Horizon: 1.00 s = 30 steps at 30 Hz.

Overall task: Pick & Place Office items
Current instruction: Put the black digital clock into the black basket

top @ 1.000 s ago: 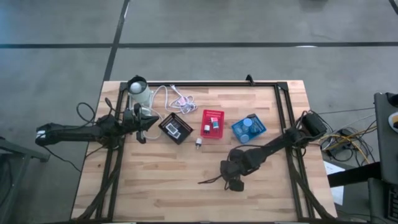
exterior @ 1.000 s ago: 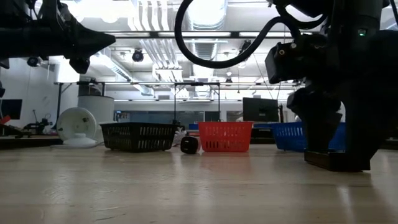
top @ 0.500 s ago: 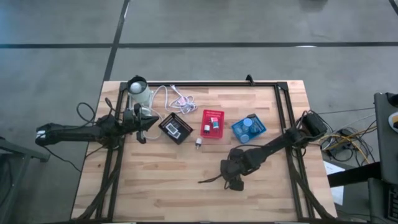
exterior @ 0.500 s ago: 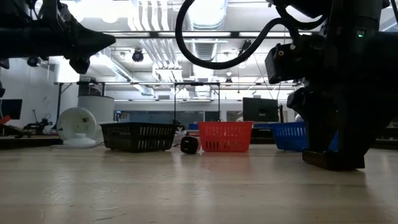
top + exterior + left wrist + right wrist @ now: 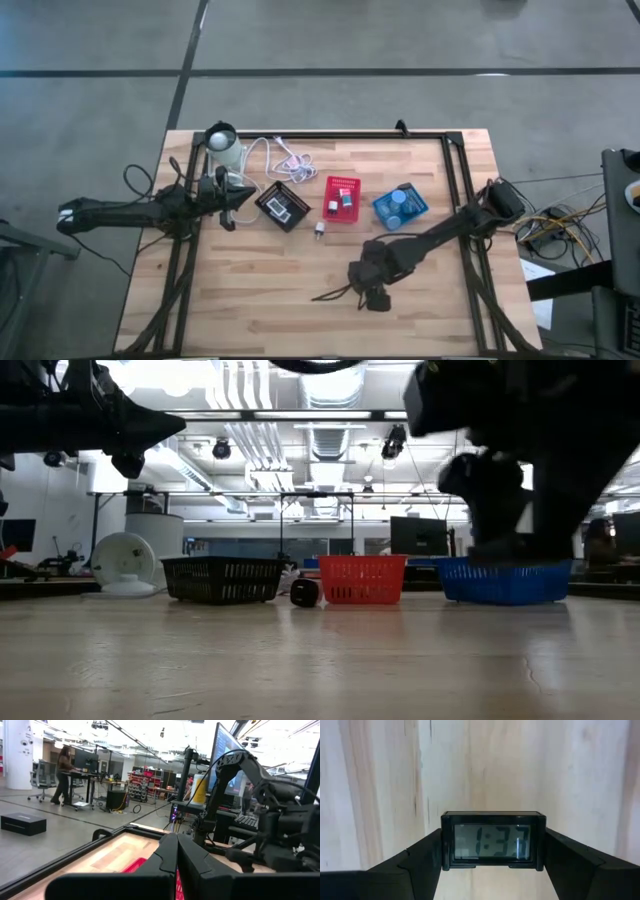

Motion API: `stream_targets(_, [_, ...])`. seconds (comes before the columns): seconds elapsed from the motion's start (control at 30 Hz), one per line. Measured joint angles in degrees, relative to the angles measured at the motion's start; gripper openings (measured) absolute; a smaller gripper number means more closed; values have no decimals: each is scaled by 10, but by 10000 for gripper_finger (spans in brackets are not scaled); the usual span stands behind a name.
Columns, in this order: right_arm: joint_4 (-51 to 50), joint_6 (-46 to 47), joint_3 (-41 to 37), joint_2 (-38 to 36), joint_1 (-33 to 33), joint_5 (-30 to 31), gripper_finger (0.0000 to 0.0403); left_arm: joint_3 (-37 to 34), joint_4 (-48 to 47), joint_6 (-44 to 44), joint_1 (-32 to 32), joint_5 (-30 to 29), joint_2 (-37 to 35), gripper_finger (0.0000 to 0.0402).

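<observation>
Digital clock sits pinched between the right gripper fingers above the table

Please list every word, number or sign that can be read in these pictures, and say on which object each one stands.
"1:37" (last digit uncertain): on the grey display of the small black digital clock, held between the fingers of the right gripper above the wooden table.
Computer monitor in the room behind the table: its screen content is too small to read.
Nothing readable shows on the black bin, red bin or blue bin.
</observation>
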Motion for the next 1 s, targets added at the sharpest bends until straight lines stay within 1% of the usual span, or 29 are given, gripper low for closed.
stream_targets(0.2, [0, -26, 44, -5, 3, 5, 283, 0, -2, 0, 0, 0, 0, 5])
stream_targets(0.33, [-1, -41, 57, -5, 3, 7, 284, 0, -2, 0, 0, 0, 0, 5])
stream_targets(0.7, [2, -51, 56, -6, 9, 8, 285, 0, -2, 0, 0, 0, 0, 5])
stream_targets(0.83, [23, -70, 50, -12, 17, 7, 282, 0, -2, 0, 0, 0, 0, 5])
stream_targets(1.0, [81, -91, 35, -37, 20, -4, 282, 0, -2, 1, 0, 0, 0, 5])
